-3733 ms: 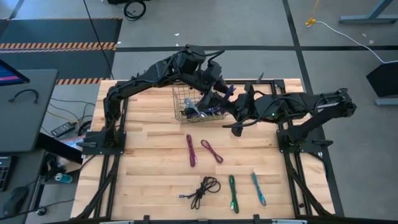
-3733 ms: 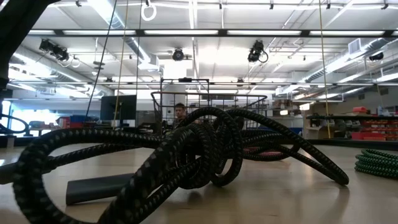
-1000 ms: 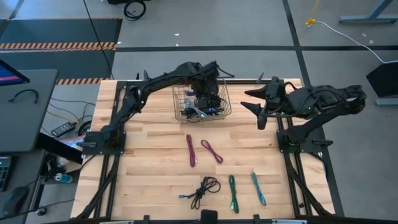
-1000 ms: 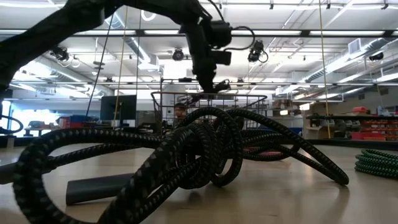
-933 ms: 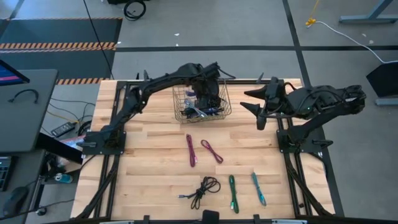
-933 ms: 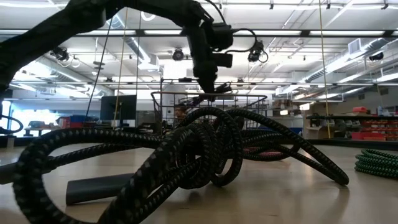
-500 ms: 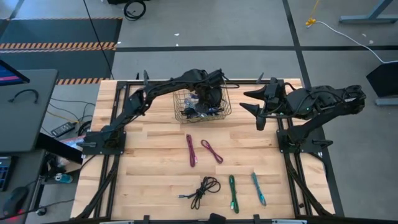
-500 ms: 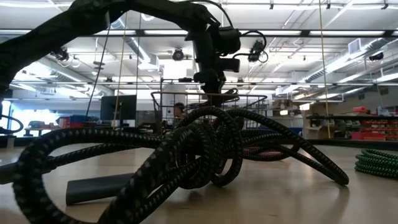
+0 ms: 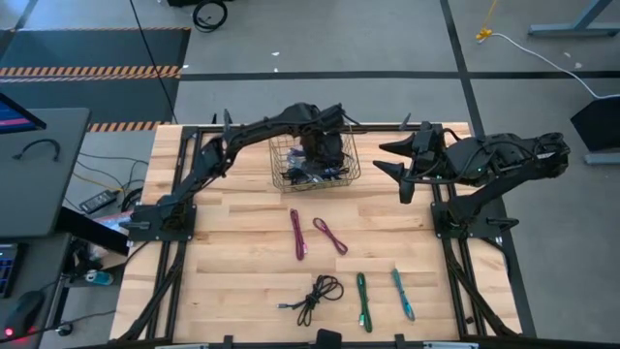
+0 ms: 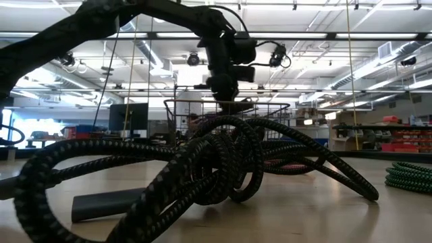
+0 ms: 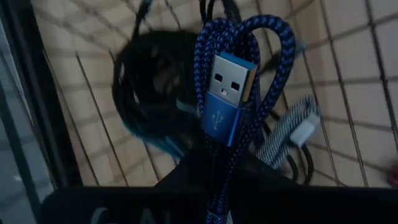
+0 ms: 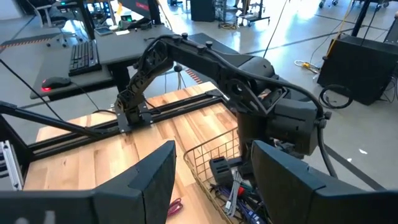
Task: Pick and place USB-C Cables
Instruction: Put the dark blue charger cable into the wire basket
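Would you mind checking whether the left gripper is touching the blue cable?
Touching: the left wrist view shows the left gripper shut on the blue cable, over the basket.

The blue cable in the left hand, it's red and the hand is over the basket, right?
Not red. The left wrist view shows the cable is blue. The left hand does hold it over the wire basket, as the high view shows.

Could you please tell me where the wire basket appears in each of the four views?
High view: wire basket at the table's far middle.
Low view: basket rim behind the black cable.
Left wrist view: its mesh floor fills the frame.
Right wrist view: bottom centre.
Shared landmark: left gripper inside it.
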Motion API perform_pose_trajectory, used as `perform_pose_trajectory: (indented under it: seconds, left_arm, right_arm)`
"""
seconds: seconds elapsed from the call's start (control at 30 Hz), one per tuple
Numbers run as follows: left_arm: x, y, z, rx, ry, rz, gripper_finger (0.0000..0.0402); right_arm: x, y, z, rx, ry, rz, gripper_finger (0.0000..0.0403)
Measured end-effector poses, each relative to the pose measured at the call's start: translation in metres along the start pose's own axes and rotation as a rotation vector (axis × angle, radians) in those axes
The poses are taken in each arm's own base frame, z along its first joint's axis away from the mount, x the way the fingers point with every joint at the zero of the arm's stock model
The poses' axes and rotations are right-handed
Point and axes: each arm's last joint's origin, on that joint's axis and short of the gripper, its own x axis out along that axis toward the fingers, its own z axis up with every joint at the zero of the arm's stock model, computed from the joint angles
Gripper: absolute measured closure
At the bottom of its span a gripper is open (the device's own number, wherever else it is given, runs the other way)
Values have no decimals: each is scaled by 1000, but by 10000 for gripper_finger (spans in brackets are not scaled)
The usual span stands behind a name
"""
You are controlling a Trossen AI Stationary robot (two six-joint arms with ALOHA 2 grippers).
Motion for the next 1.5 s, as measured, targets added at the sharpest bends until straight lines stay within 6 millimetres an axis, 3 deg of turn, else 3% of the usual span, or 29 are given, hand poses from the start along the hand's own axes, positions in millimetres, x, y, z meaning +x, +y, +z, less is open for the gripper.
perform_pose_trajectory:
  seconds: [0.53, 0.77, 0.9, 1.23, 1.5]
  left_arm:
    - [0, 6, -6, -1, -7, -34, 371]
    - [-1, 22, -21, -203, 74, 48, 371]
    - [-2, 32, -33, -306, 54, -27, 371]
    - [-3, 39, -38, -352, 24, -61, 371]
    - [17, 34, -37, -338, 65, -106, 371]
  right_arm:
    - [0, 0, 0, -4, 1, -1, 187]
    - [0, 0, 0, -3, 2, -1, 187]
    - [0, 0, 0, -3, 2, -1, 187]
    - [0, 0, 0, -4, 2, -1, 187]
    - [0, 0, 0, -4, 2, -1, 187]
